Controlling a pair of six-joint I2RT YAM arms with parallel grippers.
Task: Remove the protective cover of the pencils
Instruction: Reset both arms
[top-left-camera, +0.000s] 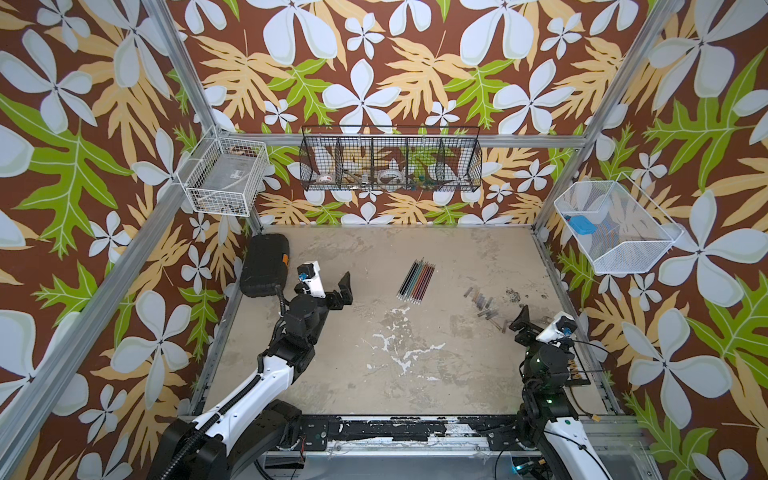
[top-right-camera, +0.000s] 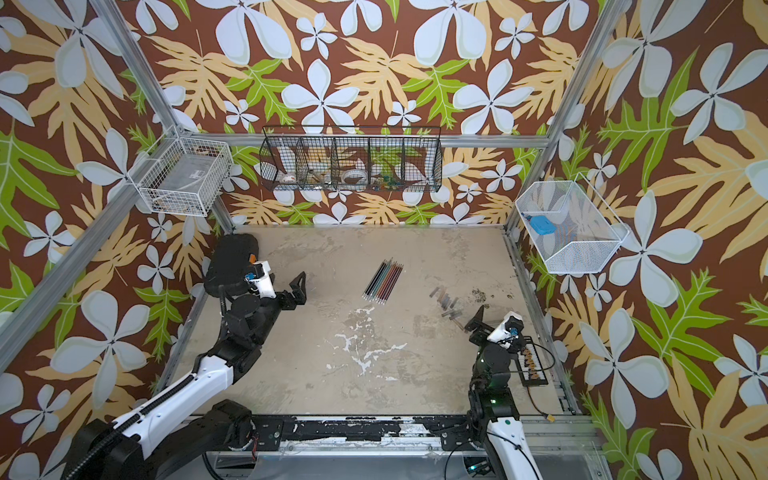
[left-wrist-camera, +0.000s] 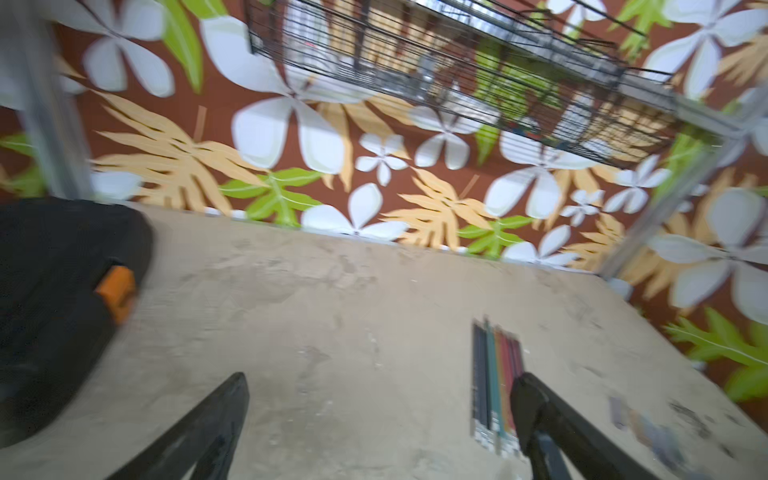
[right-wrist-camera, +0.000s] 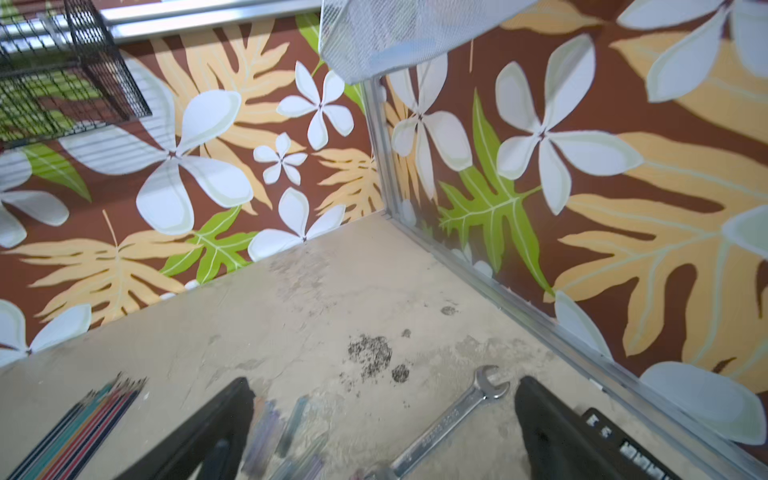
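My left gripper (left-wrist-camera: 380, 380) and right gripper (right-wrist-camera: 384, 382) are wide open, holding nothing. The pencils (top-left-camera: 416, 279) lie side by side mid-table, caps (top-left-camera: 484, 305) nearby. Tips look bare, I think; I'd check slowly before grabbing.

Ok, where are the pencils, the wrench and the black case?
pencils (top-left-camera: 415, 279): in a top view, middle of the row.
wrench (right-wrist-camera: 436, 428): right wrist view, middle of its handle.
black case (top-left-camera: 266, 266): in a top view, middle of its lid.

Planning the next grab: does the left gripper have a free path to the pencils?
Probably yes. The left gripper is open, and only bare table lies between it and the pencils lying in a row.
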